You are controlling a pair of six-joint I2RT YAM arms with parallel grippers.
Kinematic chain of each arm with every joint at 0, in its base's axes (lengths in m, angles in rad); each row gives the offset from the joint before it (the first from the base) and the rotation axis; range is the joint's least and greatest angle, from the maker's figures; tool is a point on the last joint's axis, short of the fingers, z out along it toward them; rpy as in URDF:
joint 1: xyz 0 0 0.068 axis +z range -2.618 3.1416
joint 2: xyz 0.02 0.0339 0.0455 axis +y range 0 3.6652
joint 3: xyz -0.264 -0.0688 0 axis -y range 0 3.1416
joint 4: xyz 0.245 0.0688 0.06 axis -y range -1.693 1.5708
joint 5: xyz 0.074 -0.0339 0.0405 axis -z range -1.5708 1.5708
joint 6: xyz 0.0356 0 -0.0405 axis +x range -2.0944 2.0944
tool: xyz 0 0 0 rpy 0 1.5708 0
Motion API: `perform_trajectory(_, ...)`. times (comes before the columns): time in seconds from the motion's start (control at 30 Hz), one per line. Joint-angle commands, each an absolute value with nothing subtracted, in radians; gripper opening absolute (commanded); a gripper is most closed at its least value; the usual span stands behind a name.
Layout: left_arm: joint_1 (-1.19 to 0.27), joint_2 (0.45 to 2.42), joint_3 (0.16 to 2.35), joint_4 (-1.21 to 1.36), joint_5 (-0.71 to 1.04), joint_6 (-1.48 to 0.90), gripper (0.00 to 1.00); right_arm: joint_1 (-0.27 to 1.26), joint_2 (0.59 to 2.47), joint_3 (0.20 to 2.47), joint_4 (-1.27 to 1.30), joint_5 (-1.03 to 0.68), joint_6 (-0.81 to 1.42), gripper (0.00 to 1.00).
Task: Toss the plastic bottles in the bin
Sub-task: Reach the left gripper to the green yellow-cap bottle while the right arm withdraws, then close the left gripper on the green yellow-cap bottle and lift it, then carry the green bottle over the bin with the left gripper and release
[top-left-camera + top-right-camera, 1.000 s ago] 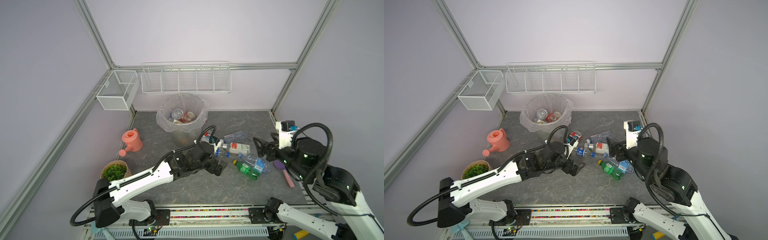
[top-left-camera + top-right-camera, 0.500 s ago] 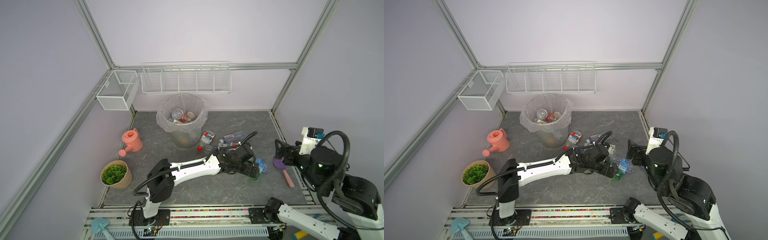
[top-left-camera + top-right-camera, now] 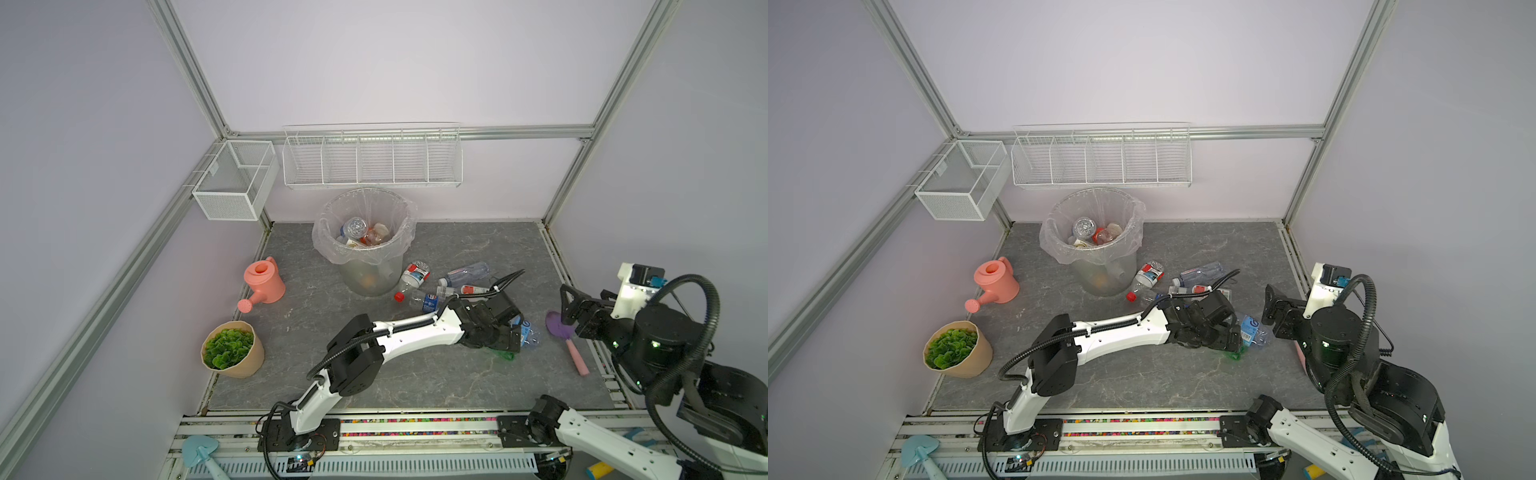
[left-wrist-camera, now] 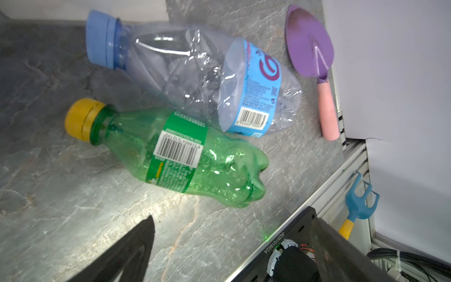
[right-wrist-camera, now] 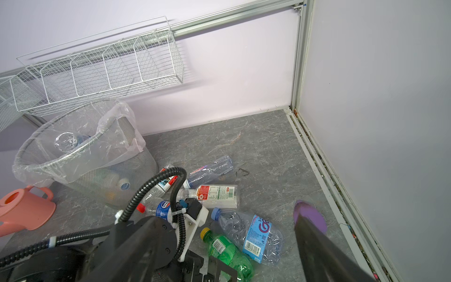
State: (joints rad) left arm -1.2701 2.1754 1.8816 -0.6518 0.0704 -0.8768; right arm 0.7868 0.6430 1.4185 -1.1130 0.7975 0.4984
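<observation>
The left arm [image 3: 415, 332] lies low across the tabletop [image 3: 415, 374], stretched past its middle. The left jaws stand wide and hold nothing. In the left wrist view their tips sit over bare tabletop just short of the green bottle [image 4: 175, 153], which lies on its side with its yellow cap on. In both top views the jaws hide most of that bottle. The crushed blue-label bottle [image 4: 207, 80] lies on its side touching it, with its blue cap on. A purple trowel [image 4: 312, 48] with a pink handle lies just beside that bottle, near the tabletop's right edge. The right arm [image 3: 1333, 332] is raised near the trowel, and the right jaws are spread and empty. Several more bottles [image 3: 465, 272] lie at the foot of the bin [image 3: 322, 237]. The bin stands at the back by the wall, with binned bottles [image 3: 357, 228] showing inside.
</observation>
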Motion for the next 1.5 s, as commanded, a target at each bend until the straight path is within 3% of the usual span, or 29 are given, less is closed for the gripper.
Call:
perform_trajectory(0.0,-1.273,2.198,1.912,-0.687,0.067,-0.926,0.99,0.785,0.631,1.398,-1.122,0.823,0.517,0.88)
perform_trajectory(0.5,-1.274,2.392,2.157,-0.833,0.040,-1.106,0.99,0.785,0.592,1.379,-1.129,0.826,0.535,0.88)
perform_trajectory(1.2,-1.223,2.290,1.914,-0.818,-0.074,-1.150,0.91,0.785,0.548,1.324,-1.153,0.801,0.562,0.88)
perform_trajectory(1.37,-1.225,2.280,1.902,-0.831,-0.072,-1.120,0.79,0.786,0.550,1.301,-1.133,0.781,0.574,0.88)
perform_trajectory(1.47,-1.229,2.275,1.857,-0.816,-0.056,-1.108,0.55,0.785,0.551,1.303,-1.132,0.781,0.575,0.88)
